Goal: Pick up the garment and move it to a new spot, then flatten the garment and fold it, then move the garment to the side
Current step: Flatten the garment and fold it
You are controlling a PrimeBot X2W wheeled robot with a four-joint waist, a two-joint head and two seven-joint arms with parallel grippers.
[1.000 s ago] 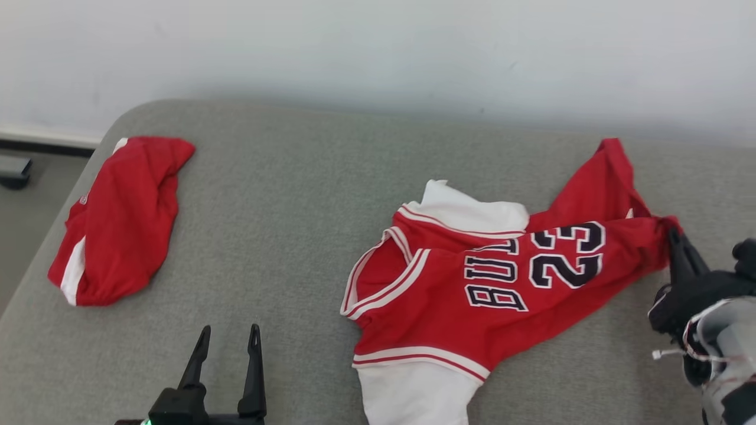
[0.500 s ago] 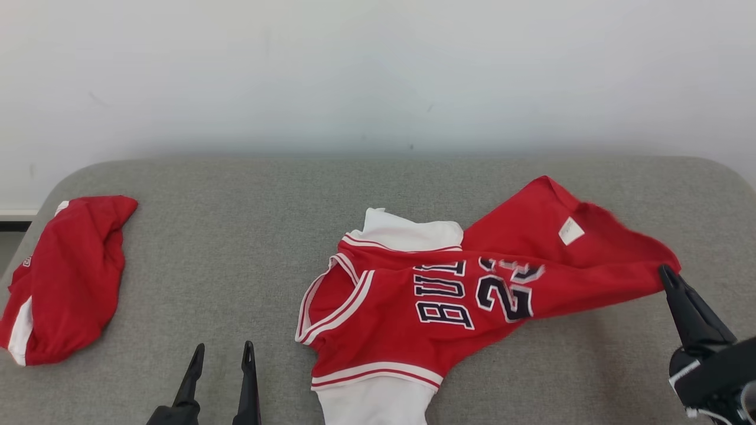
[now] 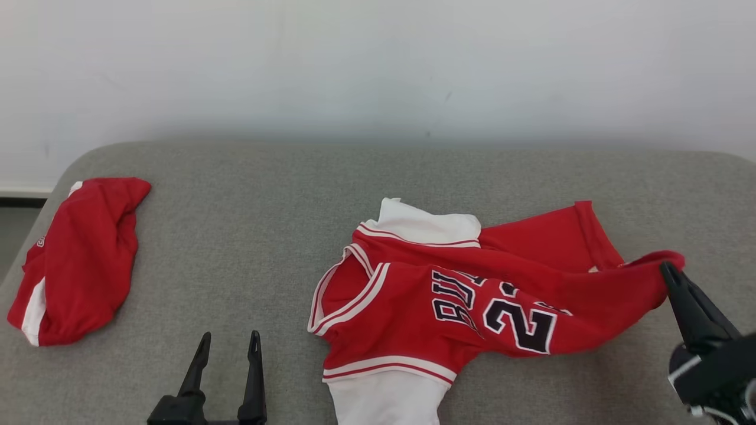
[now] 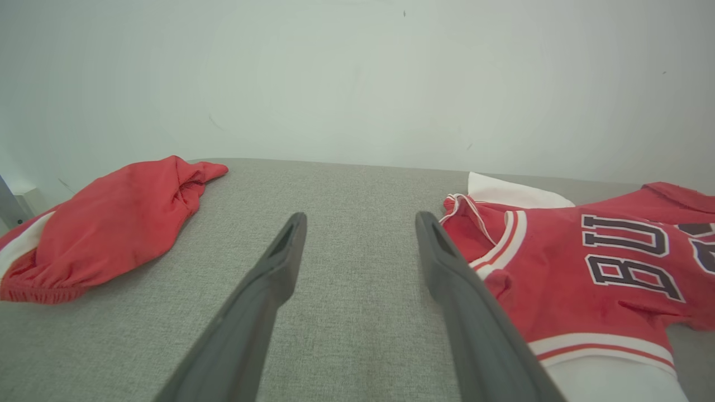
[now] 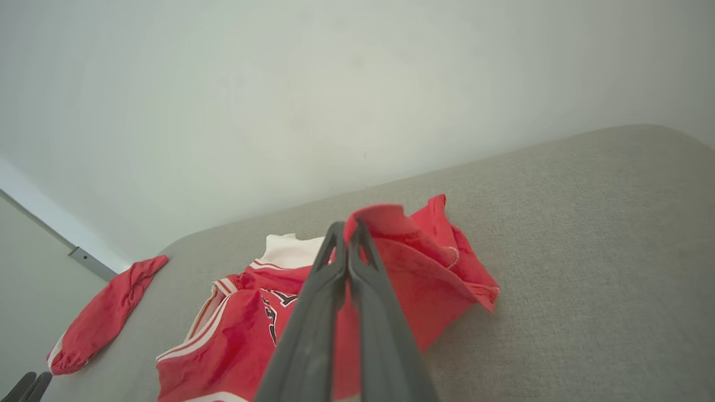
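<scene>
There's the right tool [image 3: 666, 268] clamped on the jersey [image 3: 413, 307] hem, long axis left-to-right, collar left; left tool [image 3: 230, 334] spread apart.

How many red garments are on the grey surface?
2: the jersey right of centre, one edge held by the right pincer, and a crumpled red garment at the left end.

R gripper [image 3: 667, 270] pinches jersey [image 3: 472, 307] edge; L gripper [image 3: 229, 337] spread.
</scene>
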